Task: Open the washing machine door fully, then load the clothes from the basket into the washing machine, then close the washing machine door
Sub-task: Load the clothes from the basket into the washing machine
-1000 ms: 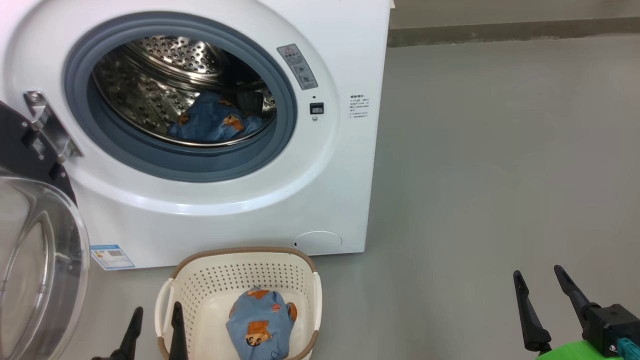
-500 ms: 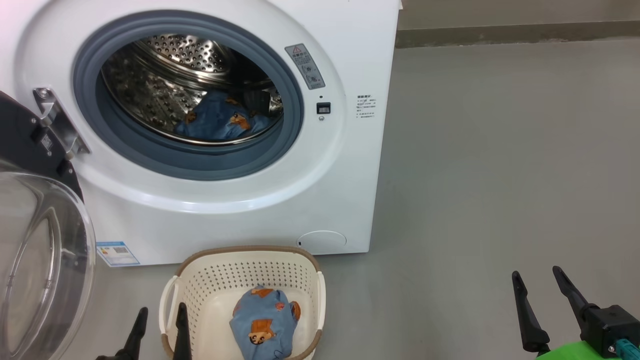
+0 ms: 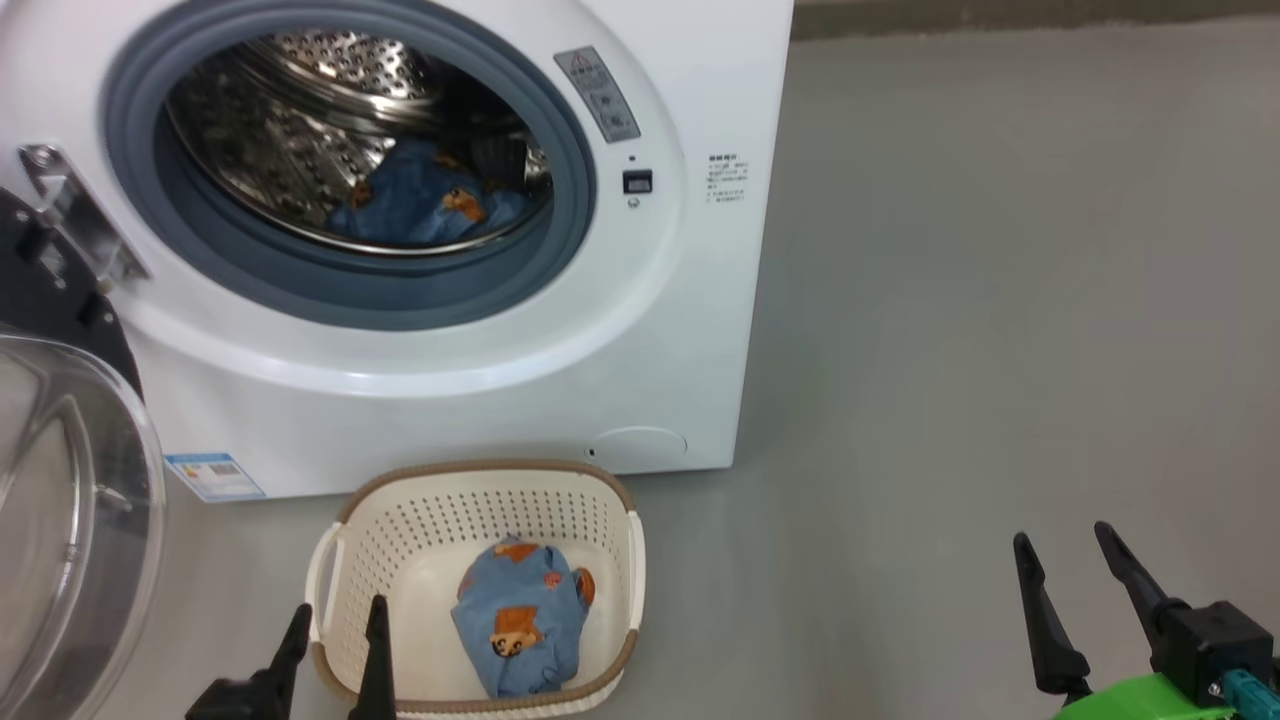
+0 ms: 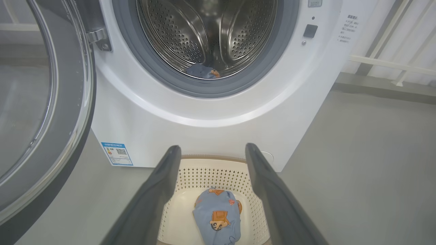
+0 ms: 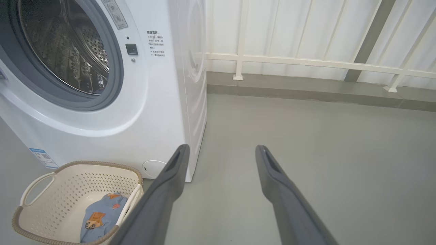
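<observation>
The washing machine (image 3: 450,380) stands with its door (image 3: 60,520) swung open to the left. One blue printed garment (image 3: 420,200) lies in the steel drum. The cream basket (image 3: 480,490) sits on the floor before the machine and holds more clothes (image 3: 520,615), a blue bundle. My left gripper (image 3: 338,606) is open at the basket's near left corner. In the left wrist view its fingers (image 4: 160,190) frame the clothes (image 4: 218,214) from above the basket (image 4: 204,173). My right gripper (image 3: 1062,535) is open over bare floor, well right of the basket (image 5: 44,190).
Grey floor (image 3: 1000,300) stretches right of the machine. A low curb (image 5: 306,92) and a white railing (image 5: 306,63) run along the back. The open door's glass bowl (image 4: 44,102) juts out on the left, close to my left arm.
The head view has tipped downward a little, so machine and basket sit higher in it. Both grippers stay open and the clothes have not moved.
</observation>
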### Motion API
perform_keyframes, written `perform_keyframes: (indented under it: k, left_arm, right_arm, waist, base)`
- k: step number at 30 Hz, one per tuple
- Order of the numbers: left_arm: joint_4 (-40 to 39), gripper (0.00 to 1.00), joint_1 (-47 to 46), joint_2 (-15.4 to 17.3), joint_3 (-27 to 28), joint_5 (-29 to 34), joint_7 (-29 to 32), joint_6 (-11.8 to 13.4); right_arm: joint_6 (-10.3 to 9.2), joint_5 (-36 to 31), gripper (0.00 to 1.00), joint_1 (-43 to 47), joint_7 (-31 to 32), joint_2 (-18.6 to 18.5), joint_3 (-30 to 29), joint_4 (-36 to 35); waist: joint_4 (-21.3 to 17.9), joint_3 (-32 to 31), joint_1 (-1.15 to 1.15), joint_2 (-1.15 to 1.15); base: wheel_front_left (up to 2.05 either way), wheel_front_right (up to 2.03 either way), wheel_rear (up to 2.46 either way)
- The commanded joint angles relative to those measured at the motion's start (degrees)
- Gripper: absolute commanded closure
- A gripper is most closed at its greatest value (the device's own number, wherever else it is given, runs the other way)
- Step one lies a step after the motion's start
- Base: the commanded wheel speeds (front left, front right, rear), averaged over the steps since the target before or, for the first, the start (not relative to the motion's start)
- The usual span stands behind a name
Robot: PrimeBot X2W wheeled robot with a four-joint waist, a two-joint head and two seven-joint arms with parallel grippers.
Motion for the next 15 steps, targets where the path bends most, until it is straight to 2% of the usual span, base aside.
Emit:
perform_keyframes:
  k: [1, 6, 15]
  left_arm:
    - [0.5, 0.00, -3.6, 0.5, 1.5, -0.6, 0.3, -0.5]
    - [5.5, 0.00, -7.7, -0.2, 0.1, -1.2, 2.0, -2.1]
    - [22.9, 0.00, -23.5, -1.5, -1.5, -2.1, 2.9, -6.2]
  right_arm:
    - [0.42, 0.6, 0.00, -3.1, -0.6, -1.0, 1.6, -1.9]
    - [0.42, 0.6, 0.00, -5.0, -0.6, -1.2, 1.9, -2.4]
    - [0.42, 0.8, 0.00, -11.1, -1.7, -1.8, 2.9, -3.3]
  waist:
    - [-0.8, 3.0, 0.00, 0.00]
    - [-1.7, 7.6, 0.00, 0.00]
    - [-4.7, 19.5, 0.00, 0.00]
  base:
    - [0.00, 0.00, 0.00]
    - [0.00, 0.00, 0.00]
    - [0.00, 0.00, 0.00]
